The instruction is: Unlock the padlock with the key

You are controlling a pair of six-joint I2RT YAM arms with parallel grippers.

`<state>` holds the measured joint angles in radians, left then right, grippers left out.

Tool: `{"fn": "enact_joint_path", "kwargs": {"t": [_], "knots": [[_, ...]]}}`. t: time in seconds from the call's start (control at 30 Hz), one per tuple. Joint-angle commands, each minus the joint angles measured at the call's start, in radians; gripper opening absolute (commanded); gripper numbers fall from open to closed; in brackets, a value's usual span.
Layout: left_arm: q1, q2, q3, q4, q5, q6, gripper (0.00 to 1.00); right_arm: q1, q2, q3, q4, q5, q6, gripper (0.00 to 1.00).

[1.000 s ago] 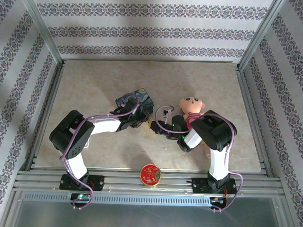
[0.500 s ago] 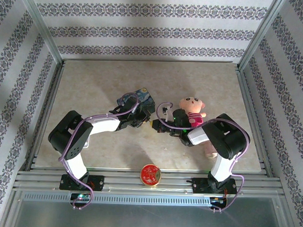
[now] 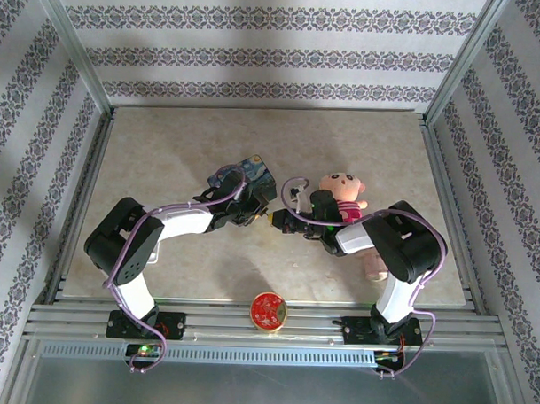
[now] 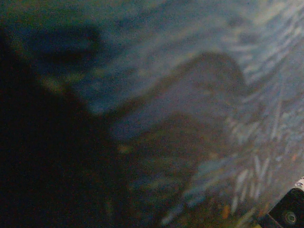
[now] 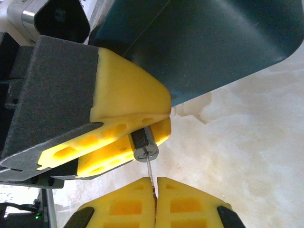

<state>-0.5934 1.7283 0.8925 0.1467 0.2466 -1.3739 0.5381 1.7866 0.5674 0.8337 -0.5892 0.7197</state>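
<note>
right wrist view: right gripper [image 5: 156,183], clenched on the key [image 5: 150,172], has advanced; its tip seemingly enters the padlock [image 5: 144,142] pinched by left gripper [image 5: 147,124] just ahead, so turning comes next.

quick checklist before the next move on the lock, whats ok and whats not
1. Key held by right gripper: ok, jaws shut on it.
2. Padlock held by left gripper: ok, clamped between its fingers.
3. Key tip at the padlock's face: ok, they meet.
4. Key fully inserted: cannot tell.
5. Padlock unlocked: cannot tell.
6. Tin clear of the grippers: cannot tell, it lies close behind the left gripper.
</note>
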Motion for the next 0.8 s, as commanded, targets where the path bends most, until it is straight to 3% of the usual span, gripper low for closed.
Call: {"fn": "enact_joint_path", "kwargs": {"t": [0.0, 0.23, 0.47, 0.63, 0.77], "knots": [[-0.034, 0.034, -0.002, -0.022, 0.249, -0.109, 0.00, 0.039, -0.027, 0.069, 0.059, 0.126, -0.047, 0.00], [-0.035, 0.048, 0.027, -0.094, 0.280, -0.057, 0.00, 0.042, -0.062, 0.111, -0.104, 0.199, -0.156, 0.00], [-0.034, 0.051, 0.042, -0.124, 0.301, -0.020, 0.00, -0.067, 0.006, 0.183, -0.056, -0.008, -0.139, 0.00], [-0.034, 0.053, 0.050, -0.118, 0.309, -0.010, 0.00, -0.074, 0.057, 0.221, 0.058, -0.183, -0.084, 0.00], [-0.035, 0.053, 0.052, -0.121, 0.315, -0.004, 0.00, -0.066, 0.039, 0.213, 0.041, -0.192, -0.102, 0.00]]}}
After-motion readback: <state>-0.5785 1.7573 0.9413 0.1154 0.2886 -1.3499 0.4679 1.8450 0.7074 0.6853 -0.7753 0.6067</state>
